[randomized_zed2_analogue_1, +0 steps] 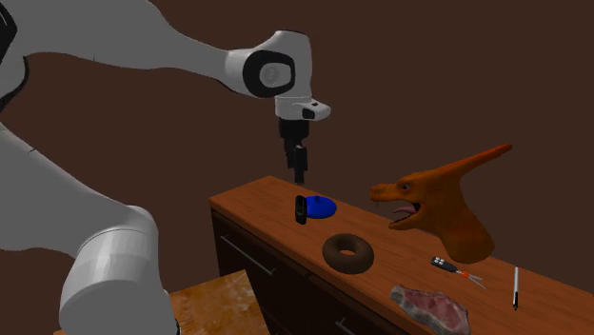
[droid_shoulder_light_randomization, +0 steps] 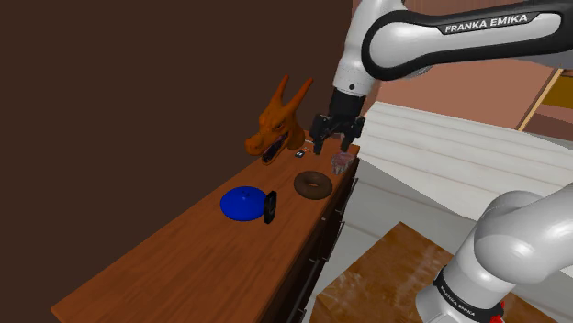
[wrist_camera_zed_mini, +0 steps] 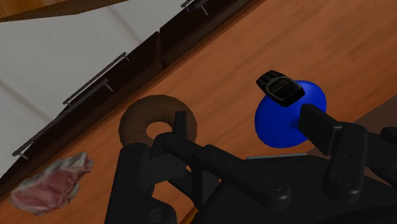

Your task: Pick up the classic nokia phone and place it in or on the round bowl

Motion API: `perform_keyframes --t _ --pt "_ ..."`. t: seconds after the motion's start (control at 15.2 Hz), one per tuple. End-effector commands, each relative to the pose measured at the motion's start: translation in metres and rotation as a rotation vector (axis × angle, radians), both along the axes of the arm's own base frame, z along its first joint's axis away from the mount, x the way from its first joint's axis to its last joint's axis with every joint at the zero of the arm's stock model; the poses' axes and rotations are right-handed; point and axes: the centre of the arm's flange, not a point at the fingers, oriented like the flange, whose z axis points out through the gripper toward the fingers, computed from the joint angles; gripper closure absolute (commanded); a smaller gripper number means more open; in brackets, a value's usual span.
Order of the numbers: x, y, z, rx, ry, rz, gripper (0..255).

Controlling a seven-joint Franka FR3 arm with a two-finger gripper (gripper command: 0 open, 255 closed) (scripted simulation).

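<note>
Gripper [randomized_zed2_analogue_1: 299,174] hangs above the wooden counter [randomized_zed2_analogue_1: 252,204], clear of the black phone [randomized_zed2_analogue_1: 301,209]. Phone stands on edge, touching the blue bowl [randomized_zed2_analogue_1: 324,206] on its left. Chocolate donut [randomized_zed2_analogue_1: 348,252], orange dragon head [randomized_zed2_analogue_1: 443,205] and raw meat [randomized_zed2_analogue_1: 428,306] sit to the right.

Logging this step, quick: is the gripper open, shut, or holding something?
Gripper: open, fingers apart, holding nothing; the phone sits at the blue bowl's edge.
</note>
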Motion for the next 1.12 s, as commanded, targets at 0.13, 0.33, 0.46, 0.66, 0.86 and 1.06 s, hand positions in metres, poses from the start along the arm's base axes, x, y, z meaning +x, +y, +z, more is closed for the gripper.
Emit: perform_keyframes --t 0.13,0.33,0.46,0.66,0.86,1.06 --pt "0.026 0.033 -0.035 -0.011 0.012 -0.006 0" --pt "0.044 0.059 -0.061 -0.020 0.021 -0.010 0" --pt "0.056 0.076 -0.078 -0.026 0.027 -0.013 0" --pt "0.074 0.101 -0.105 -0.035 0.036 -0.016 0" --pt "0.092 0.127 -0.132 -0.044 0.044 -0.020 0" --pt "0.094 0.130 -0.145 -0.045 0.046 -0.021 0"
